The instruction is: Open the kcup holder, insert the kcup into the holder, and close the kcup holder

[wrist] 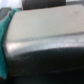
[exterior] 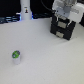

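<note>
Kcup holder (exterior: 62, 29) partly hidden behind end effector (exterior: 64, 18), wrist view blurred.

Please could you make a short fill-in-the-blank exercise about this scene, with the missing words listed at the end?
1. The small white pod with a green and blue top stands on the white ____.
2. The white robot arm's gripper is above the ____ boxy drawer unit.
3. In the exterior view, the pod is to the ____ of the drawer unit.
4. The tall white bottle-shaped object stands ____.

Missing words: table; black; left; upright
</note>
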